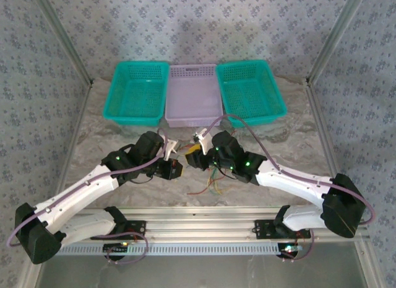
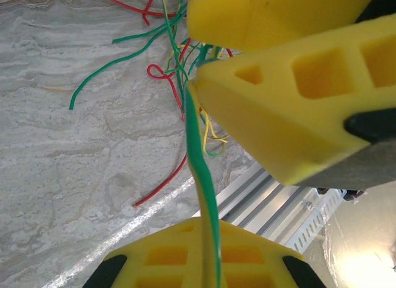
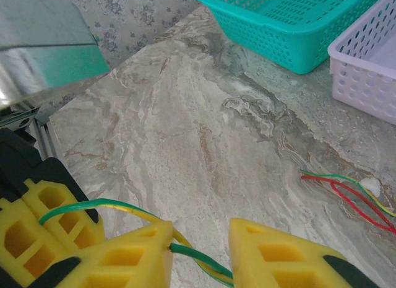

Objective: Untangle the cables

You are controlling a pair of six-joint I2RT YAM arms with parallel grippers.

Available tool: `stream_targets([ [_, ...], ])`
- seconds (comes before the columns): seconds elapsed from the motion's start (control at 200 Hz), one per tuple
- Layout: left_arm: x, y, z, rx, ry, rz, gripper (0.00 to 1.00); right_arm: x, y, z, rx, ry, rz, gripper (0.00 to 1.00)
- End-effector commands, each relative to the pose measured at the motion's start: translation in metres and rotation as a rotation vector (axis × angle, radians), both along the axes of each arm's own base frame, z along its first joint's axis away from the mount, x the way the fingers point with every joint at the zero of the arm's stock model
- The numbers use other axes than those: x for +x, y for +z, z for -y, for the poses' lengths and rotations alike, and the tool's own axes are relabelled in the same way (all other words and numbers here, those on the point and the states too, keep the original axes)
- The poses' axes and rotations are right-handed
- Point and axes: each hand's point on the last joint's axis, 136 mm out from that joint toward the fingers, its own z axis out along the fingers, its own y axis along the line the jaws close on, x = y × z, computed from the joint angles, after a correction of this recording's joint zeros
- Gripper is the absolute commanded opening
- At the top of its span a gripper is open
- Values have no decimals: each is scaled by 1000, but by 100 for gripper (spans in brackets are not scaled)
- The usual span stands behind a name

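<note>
While the left gripper (image 2: pixel 204 254) pinches a thin green-and-yellow wire (image 2: pixel 201 164), that strand runs from it into the right gripper (image 3: pixel 201 254) just beside; there, yellow fingers (image 3: pixel 291 257) stand part-spread astride it.

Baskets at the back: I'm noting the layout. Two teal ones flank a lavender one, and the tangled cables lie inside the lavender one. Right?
Not quite. The left teal basket and right teal basket do flank the lavender basket, but the cables are not inside it: the top external view shows them on the table in front of it.
</note>
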Motion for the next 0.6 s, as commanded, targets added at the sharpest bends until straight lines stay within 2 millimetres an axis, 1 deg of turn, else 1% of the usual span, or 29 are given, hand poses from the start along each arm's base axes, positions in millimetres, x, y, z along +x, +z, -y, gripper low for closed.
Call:
stream_targets([
  [0.0,-1,16,9,-54,-32,21,0,9,0,2,-11,-33,22,25],
  [0.11,-3,15,8,-55,-32,19,0,12,4,5,-3,-50,34,17],
  [0.245,-2,15,7,-56,-27,27,0,22,7,14,-10,-103,54,0],
  [0.3,-2,18,5,-55,-23,38,0,30,10,24,-21,-159,76,0],
  [0.355,-2,21,3,-58,-22,52,0,40,13,39,-12,-218,80,0],
  [0.485,-3,25,2,-55,-32,66,0,57,26,67,61,-301,64,0],
  [0.595,-5,29,-1,-37,-48,80,0,71,35,97,74,-414,80,0],
])
